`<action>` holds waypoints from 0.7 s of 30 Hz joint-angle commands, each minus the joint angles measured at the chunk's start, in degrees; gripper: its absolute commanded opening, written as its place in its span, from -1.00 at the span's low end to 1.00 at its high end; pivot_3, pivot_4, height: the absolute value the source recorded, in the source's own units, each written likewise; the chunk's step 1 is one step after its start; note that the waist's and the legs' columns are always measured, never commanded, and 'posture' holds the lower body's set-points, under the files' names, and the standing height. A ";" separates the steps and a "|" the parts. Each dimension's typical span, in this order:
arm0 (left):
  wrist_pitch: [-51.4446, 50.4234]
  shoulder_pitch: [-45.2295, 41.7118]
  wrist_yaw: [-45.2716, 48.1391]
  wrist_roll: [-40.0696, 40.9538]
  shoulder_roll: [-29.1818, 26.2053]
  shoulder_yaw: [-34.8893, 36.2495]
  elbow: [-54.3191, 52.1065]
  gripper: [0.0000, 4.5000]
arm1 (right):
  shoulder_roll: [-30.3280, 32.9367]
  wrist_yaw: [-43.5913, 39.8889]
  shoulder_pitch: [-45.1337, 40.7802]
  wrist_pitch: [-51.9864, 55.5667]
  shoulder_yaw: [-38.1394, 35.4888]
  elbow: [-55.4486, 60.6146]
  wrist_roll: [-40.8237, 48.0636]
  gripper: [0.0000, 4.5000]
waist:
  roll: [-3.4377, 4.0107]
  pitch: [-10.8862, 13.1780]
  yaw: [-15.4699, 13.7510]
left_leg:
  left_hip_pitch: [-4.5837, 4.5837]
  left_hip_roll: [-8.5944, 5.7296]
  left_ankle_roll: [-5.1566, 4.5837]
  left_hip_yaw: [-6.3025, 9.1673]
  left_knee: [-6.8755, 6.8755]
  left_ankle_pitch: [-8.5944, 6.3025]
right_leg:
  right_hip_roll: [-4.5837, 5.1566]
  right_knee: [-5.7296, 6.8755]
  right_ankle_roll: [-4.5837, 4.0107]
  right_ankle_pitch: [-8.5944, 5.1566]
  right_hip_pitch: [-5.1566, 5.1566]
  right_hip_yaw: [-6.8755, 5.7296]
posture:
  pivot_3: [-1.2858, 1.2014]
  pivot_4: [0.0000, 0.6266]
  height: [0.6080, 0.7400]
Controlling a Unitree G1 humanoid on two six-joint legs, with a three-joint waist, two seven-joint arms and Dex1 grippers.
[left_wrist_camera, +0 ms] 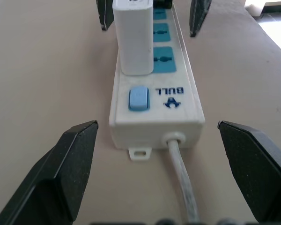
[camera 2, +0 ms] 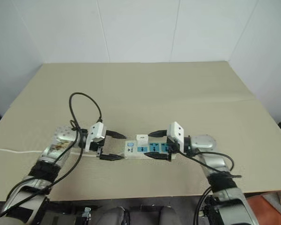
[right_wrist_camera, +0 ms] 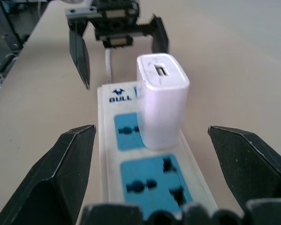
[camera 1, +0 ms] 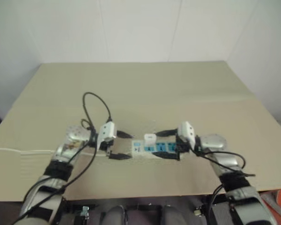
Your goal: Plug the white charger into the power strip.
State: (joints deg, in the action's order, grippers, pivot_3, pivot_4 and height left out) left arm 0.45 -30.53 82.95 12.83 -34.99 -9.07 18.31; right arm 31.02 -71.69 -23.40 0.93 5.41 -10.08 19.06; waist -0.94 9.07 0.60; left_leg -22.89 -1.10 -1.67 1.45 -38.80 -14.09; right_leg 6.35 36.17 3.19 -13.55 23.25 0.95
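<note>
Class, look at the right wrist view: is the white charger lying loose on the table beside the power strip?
No. The white charger stands upright, seated in an outlet of the power strip nearest its switch end.

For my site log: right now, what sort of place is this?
Probably an indoor test bench: a plain beige table against bare white walls, holding a power strip with a white charger in it.

One power strip (camera 2: pixel 147 149) lies on one desk (camera 2: pixel 145 89), carrying three blue outlets, one blue switch (left_wrist_camera: pixel 138 99) and one white charger (right_wrist_camera: pixel 161 101). Two claws: left claw (camera 2: pixel 113 146), right claw (camera 2: pixel 157 145).
</note>
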 commanded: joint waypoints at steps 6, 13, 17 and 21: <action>-5.69 4.94 2.40 6.67 -11.99 9.18 -8.65 0.99 | 17.89 0.35 14.96 8.37 -23.14 16.58 10.13 1.00 | 0.02 0.14 -0.48 | -0.09 0.03 -0.02 -0.01 0.05 -0.01 | 0.00 -0.14 -0.01 -0.01 0.01 -0.07 | 0.03 -0.52 1.00; -5.64 3.84 3.95 7.11 -16.70 11.85 -4.85 0.99 | 23.69 -0.43 24.72 9.01 -35.94 15.99 11.46 1.00 | -0.01 0.18 -0.14 | 0.11 0.06 -0.03 -0.09 0.02 -0.01 | -0.02 -0.11 -0.04 -0.04 -0.18 -0.02 | 0.03 -0.52 1.00; -6.26 2.66 3.19 7.22 -15.41 11.19 -4.84 0.99 | 23.73 -0.21 25.69 9.72 -36.88 17.13 11.74 1.00 | -0.03 0.19 0.13 | 0.16 0.06 -0.02 -0.10 0.01 -0.01 | -0.05 -0.08 -0.05 -0.03 -0.22 -0.02 | 0.03 -0.52 1.00; -6.62 2.99 3.32 7.48 -14.59 10.63 -5.83 0.99 | 24.09 0.83 27.19 10.47 -37.18 18.39 11.11 1.00 | -0.04 0.20 0.12 | 0.06 0.06 -0.03 -0.10 0.01 -0.01 | -0.04 -0.10 -0.04 -0.04 -0.15 0.00 | 0.03 -0.52 1.00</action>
State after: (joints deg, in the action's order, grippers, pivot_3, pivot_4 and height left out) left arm -5.99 -27.10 86.26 19.25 -49.33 1.06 13.73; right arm 53.85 -71.83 3.52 10.58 -29.17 6.47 29.46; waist -0.98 9.27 0.72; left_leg -22.84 -1.04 -1.70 1.35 -38.79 -14.11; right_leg 6.31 36.07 3.15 -13.58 23.10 0.95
